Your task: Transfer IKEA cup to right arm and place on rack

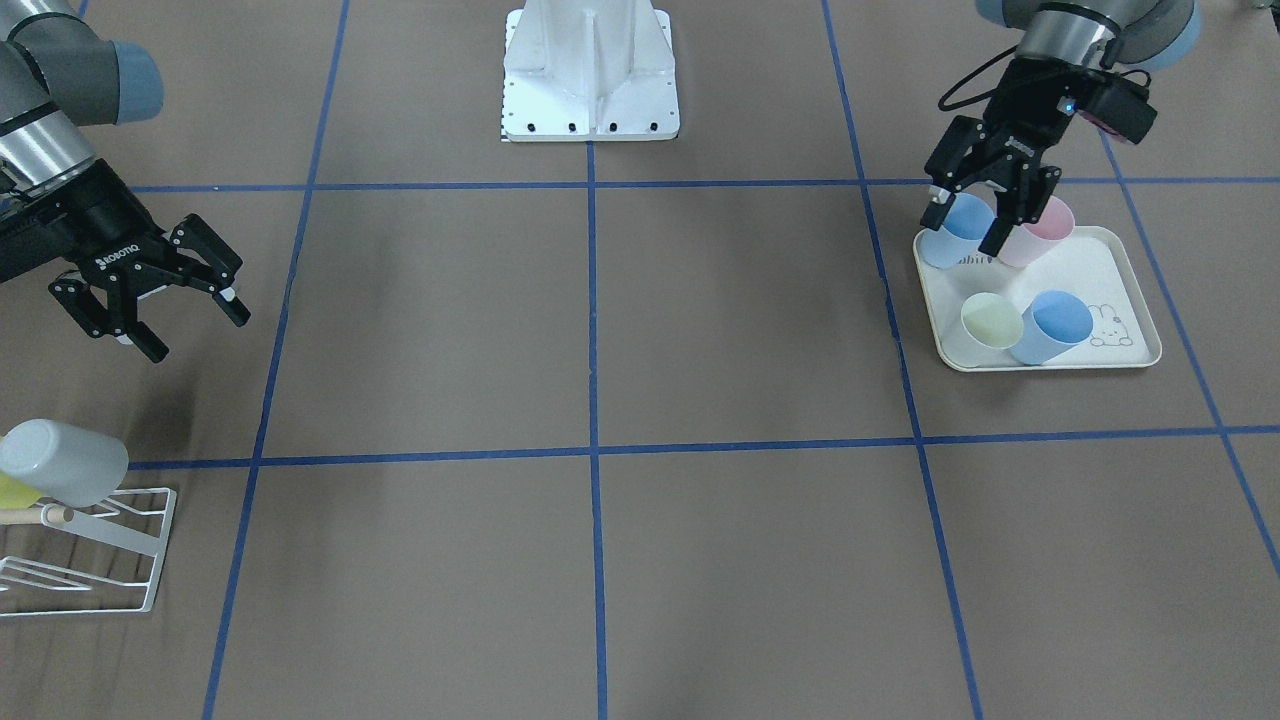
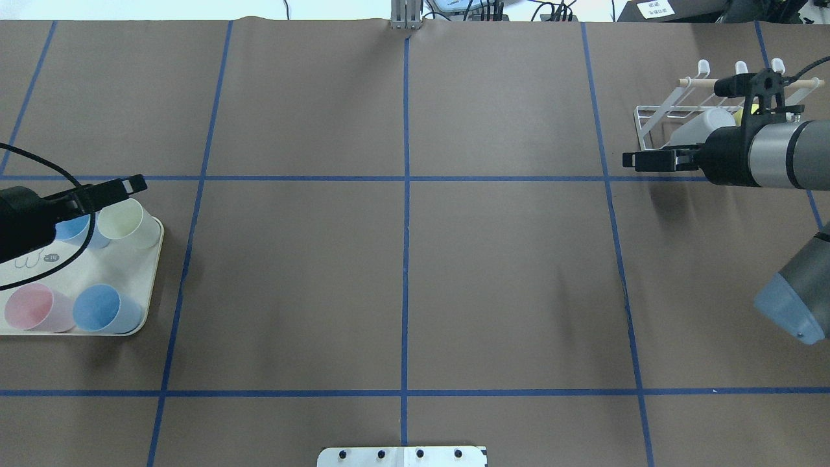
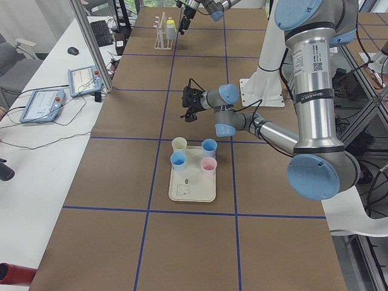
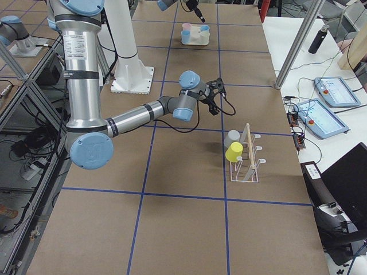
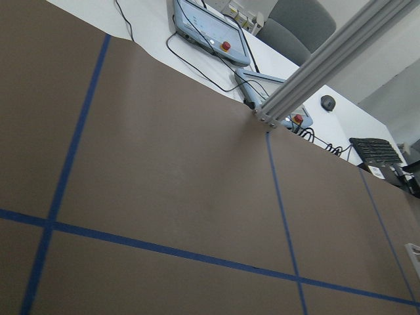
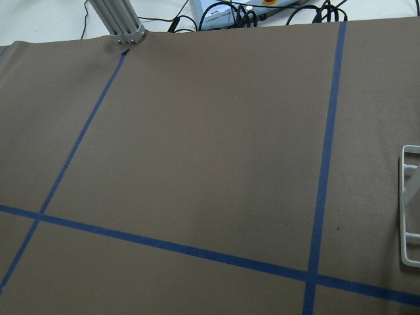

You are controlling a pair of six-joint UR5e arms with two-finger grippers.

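The robot's base plate is nearest. Past it, a tray lies at the left edge of the table and carries four upright cups. A pink cup and a blue cup stand at its near end. A second blue cup and a pale yellow cup stand at its far end. No cup is held.

The left end effector hangs above the tray. The overhead view sees it edge-on over the far cups, and only the front view shows its fingers spread, gripping nothing. The left side view shows it clear above the cups.

Towards the right edge, the right end effector hovers with its jaws wide and empty, which is also plain only from the front.

Beyond it, by the far right corner, stands the rack. A white cup lies tipped on its prongs. The yellow cup beside it shows whole in the right side view, while the overhead view hides most of it behind the arm.

The right wrist camera catches only a corner of the rack. The left wrist camera sees taped table and a pendant past the far edge.
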